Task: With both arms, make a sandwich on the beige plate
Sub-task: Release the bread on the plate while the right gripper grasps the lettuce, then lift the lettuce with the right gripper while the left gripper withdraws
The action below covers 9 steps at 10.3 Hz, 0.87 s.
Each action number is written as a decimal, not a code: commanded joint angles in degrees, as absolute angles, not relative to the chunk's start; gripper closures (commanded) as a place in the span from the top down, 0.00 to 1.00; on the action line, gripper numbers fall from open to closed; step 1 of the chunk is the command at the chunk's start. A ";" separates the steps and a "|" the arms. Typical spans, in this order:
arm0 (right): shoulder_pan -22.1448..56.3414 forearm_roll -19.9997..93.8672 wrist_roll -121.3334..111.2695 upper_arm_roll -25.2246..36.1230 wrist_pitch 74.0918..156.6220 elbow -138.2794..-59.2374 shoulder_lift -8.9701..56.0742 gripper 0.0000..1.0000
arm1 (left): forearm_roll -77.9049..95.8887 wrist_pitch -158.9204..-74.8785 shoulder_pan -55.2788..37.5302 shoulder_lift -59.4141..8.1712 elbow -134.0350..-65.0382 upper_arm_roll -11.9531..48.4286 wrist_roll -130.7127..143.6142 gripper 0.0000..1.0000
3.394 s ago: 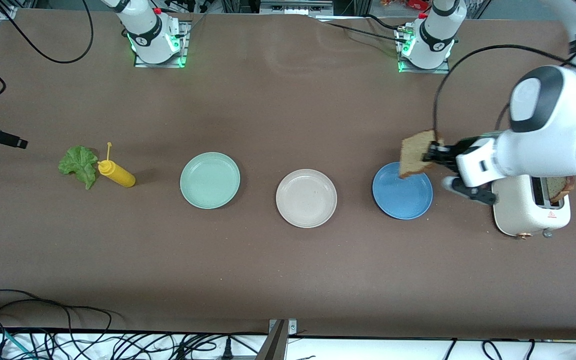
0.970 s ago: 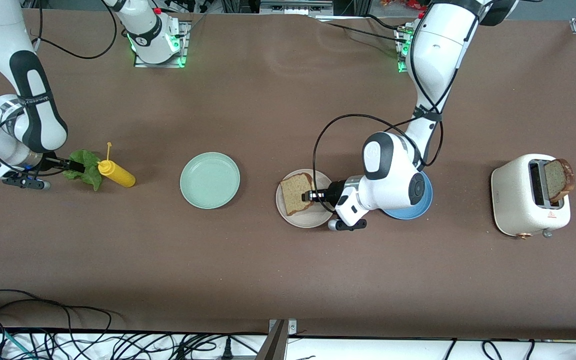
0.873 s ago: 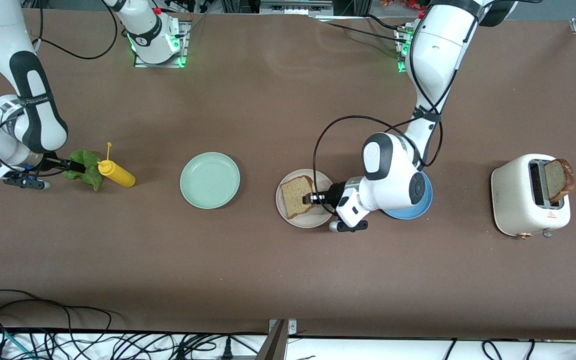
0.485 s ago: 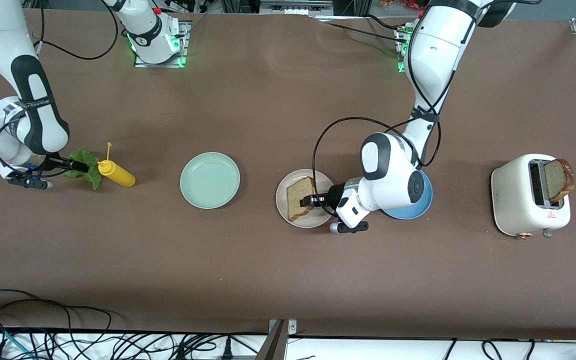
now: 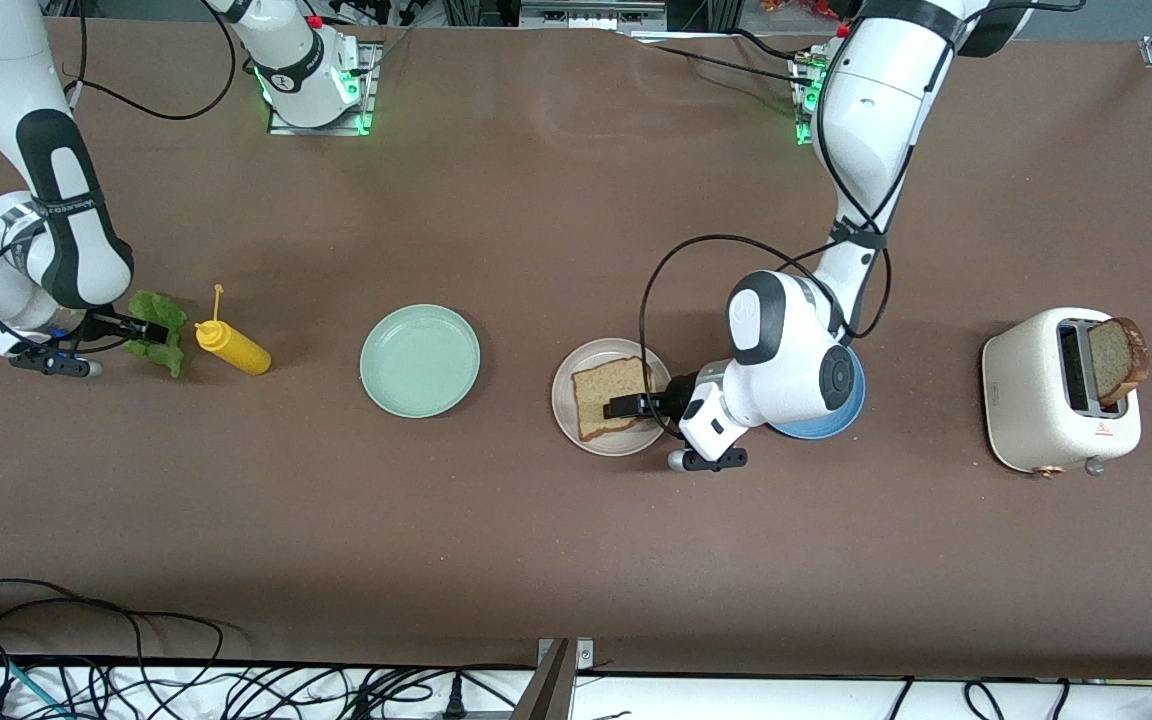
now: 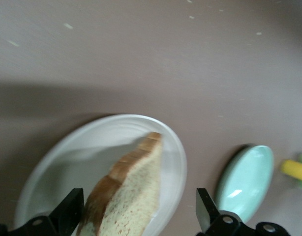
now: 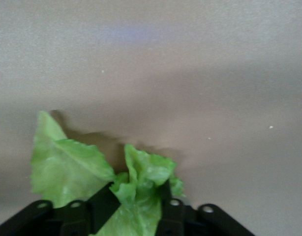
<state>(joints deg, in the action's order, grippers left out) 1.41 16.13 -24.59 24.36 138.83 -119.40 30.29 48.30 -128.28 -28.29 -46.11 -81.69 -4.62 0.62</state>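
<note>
On the beige plate, bread slice tilted, crust away from bases

High front camera facing robots, wrist cameras close above table

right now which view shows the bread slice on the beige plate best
The front view: most of the bread slice shows, tilted on the beige plate, with the open left gripper at its edge. The left wrist view shows only part of it, blurred. The right wrist view shows none.
</note>
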 commanded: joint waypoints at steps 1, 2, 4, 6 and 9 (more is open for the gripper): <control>1.05 17.67 -26.19 23.64 138.26 -119.18 30.50 0.00 | 40.54 -124.48 -26.73 -45.44 -80.77 -4.75 2.98 1.00; 1.05 17.67 -26.37 23.90 136.86 -118.31 29.71 0.00 | 37.82 -122.63 -25.67 -44.57 -80.77 -4.75 2.99 1.00; 1.14 17.49 -26.98 25.30 130.38 -114.20 28.92 0.00 | 31.94 -116.40 -22.87 -42.73 -80.68 -4.75 2.99 1.00; 1.14 17.14 -26.98 26.97 122.04 -108.57 28.83 0.00 | 24.99 -112.78 -21.63 -41.75 -80.77 -4.75 3.25 1.00; 1.23 16.88 -25.50 28.21 106.49 -97.68 28.92 0.00 | 18.14 -106.37 -18.65 -40.17 -80.77 -4.75 2.64 1.00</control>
